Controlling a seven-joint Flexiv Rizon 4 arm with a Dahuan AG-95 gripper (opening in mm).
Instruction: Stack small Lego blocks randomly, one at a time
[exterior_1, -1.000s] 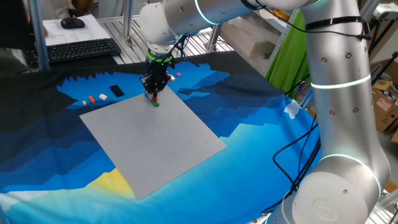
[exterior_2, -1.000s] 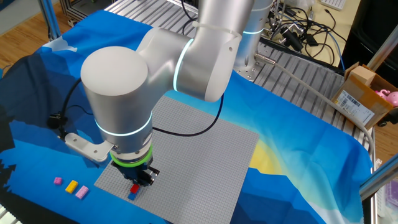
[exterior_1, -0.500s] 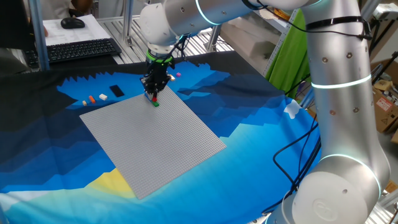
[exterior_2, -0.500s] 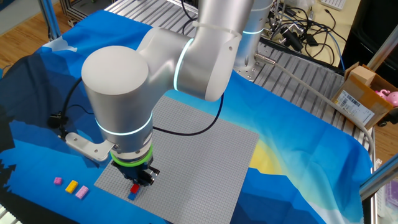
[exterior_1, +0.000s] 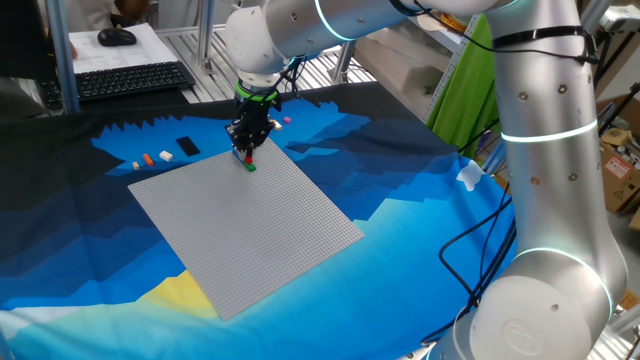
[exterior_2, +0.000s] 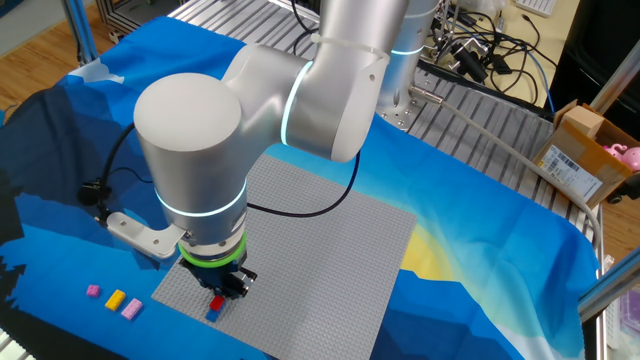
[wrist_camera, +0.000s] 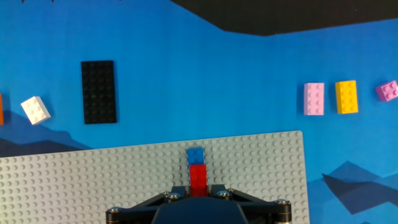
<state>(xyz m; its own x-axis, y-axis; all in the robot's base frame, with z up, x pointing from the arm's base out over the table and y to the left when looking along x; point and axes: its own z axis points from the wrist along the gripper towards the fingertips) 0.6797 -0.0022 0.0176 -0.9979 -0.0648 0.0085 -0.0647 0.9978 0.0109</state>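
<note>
Hand view shows black plate (wrist_camera: 98, 91) (left).

So the small red studded plastic brick (wrist_camera: 198, 176) is held in the gripper just above the grey studded baseplate (wrist_camera: 93, 180) close to its far edge, with a small blue brick (wrist_camera: 196, 154) near it on the far side. In one fixed view there's a bit of green (exterior_1: 251, 165) low at that same spot.

Off the plate on the blue cloth: a pale pink brick (wrist_camera: 314, 99), a yellow one (wrist_camera: 346, 97) just beside it, and a smaller purple-pink one (wrist_camera: 388, 91) near the cloth's edge. On the other side a tilted white brick (wrist_camera: 35, 109) lies flat, with an orange one (exterior_1: 146, 158) near it.
</note>
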